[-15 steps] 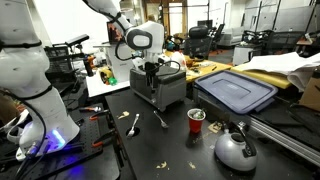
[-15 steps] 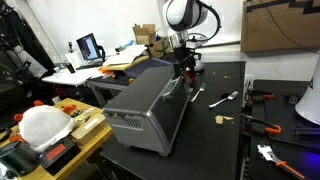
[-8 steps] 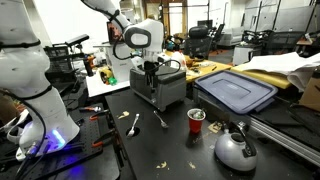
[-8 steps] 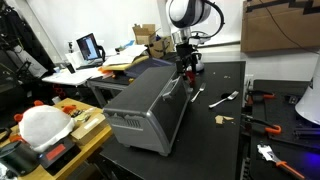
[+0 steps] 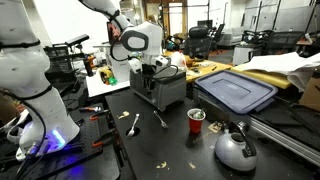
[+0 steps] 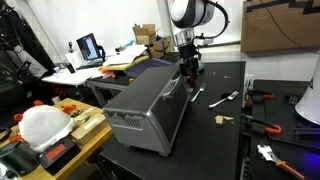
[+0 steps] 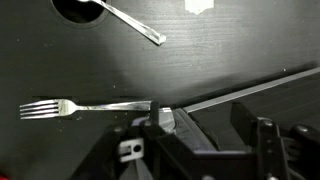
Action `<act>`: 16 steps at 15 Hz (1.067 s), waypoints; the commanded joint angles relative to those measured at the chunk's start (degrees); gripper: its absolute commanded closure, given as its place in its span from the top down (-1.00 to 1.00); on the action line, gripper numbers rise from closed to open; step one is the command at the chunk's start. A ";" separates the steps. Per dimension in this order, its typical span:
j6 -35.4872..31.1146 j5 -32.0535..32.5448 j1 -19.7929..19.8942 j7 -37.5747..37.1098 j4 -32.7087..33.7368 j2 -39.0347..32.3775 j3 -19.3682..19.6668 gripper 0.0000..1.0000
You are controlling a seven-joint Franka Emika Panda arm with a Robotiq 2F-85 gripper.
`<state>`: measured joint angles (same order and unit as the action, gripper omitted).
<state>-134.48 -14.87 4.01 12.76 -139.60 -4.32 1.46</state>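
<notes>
**Closing in on the oven handle**

Shows the gripper [image 6: 187, 68] low against the front of a silver toaster oven [image 6: 145, 105], standing along an edge of the dark table [image 6: 215, 140]. Since a second ago: shifted slightly, jaws apart but starting to narrow beside the thin handle bar [image 7: 250, 88]. Reads as a grasp beginning. Leaves a fork [image 7: 80, 106] nearby, untouched.

In the wrist view the top edge crops the bowl of the spoon [image 7: 128, 22] and a pale scrap [image 7: 200, 5], and the silver box [image 7: 250, 88] shows only one bright rim running off the right side. The fingers [image 7: 164, 120] are dark, blurred and cut by the bottom edge. In an exterior view the gripper [image 6: 187, 70] merges with the dark table [image 6: 215, 135]. Its opening and any contact with the silver box are too small to tell.
</notes>
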 commanded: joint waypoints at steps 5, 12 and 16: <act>-1.47 -4.32 0.29 3.53 -1.27 0.36 0.04 -0.72; -1.75 2.42 -0.45 0.36 -1.22 2.14 0.19 0.04; -2.14 6.13 -0.69 0.01 -0.42 1.95 0.08 0.61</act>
<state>-135.74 -11.05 3.92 14.10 -139.76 -3.61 1.45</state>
